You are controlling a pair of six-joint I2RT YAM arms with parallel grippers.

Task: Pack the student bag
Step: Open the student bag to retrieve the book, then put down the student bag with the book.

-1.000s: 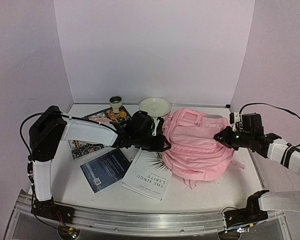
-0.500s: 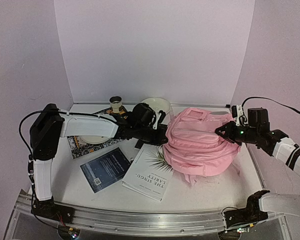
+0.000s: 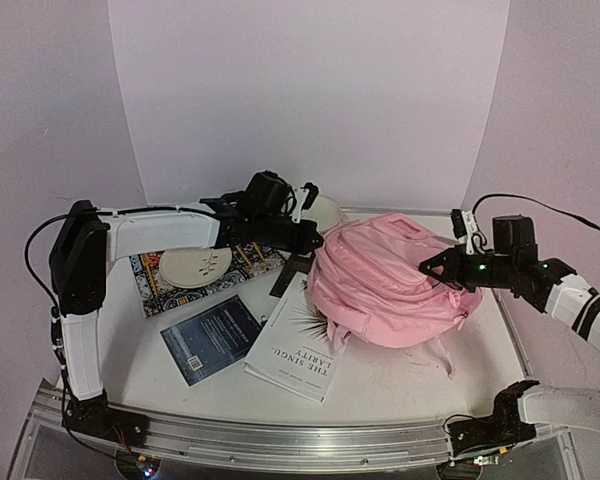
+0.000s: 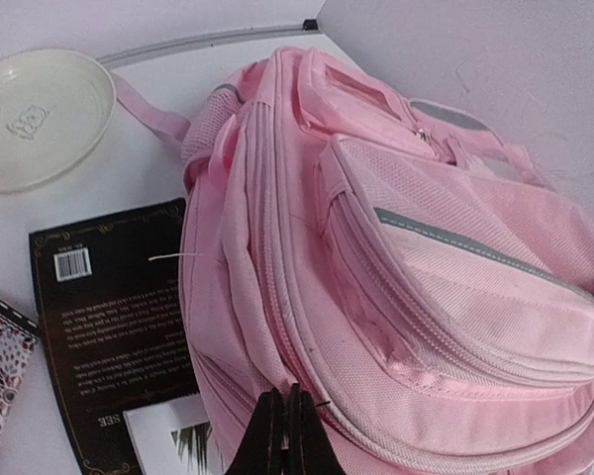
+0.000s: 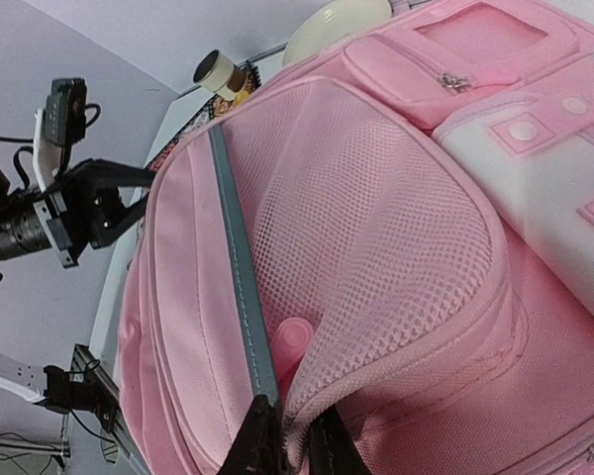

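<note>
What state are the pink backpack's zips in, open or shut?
Shut where visible: the backpack shows unbroken zip lines with no gap. Its hidden sides, cannot tell.

The table (image 3: 410, 395) is filled at its middle and right by the student bag (image 3: 380, 290); a white book (image 3: 298, 348) and a blue book (image 3: 210, 338) are laid flat to its left. Bare surface is left along the near edge.

The top view looks down from above and behind; both wrist views sit close against the student bag (image 3: 380, 285), which all three share.
</note>
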